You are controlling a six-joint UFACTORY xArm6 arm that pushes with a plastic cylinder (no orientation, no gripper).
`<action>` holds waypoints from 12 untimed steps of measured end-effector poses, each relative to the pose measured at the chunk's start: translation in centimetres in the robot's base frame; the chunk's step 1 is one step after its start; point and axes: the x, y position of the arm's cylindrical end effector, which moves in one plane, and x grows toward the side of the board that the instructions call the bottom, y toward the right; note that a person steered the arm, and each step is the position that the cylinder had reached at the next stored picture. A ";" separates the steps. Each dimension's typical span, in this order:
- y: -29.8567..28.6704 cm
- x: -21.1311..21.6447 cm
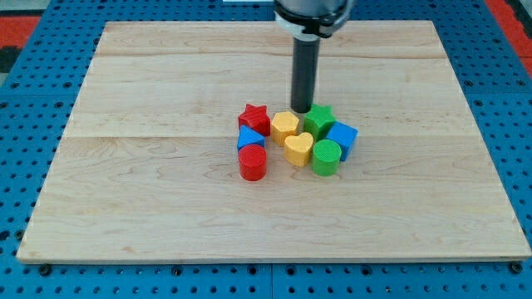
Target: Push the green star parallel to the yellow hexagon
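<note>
Our tip [302, 110] sits just behind the green star [318, 121] and hexagon [285, 125], which already sit side by side. No fingers here, nothing held. Little seems left.

We see a pale wooden bench [166, 208] made of long planks with grain running from the view's left to its right, evenly lit with only soft shadows. Around it lies a blue pegboard surface [25, 274] dotted with regular holes. At the view's top corners, strips of red [17, 21] show past the blue.
</note>
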 end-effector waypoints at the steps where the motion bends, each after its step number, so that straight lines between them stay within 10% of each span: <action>1: 2.7 0.3; 4: 10.8 -0.2; 7: 11.5 13.5; 12: 11.1 7.1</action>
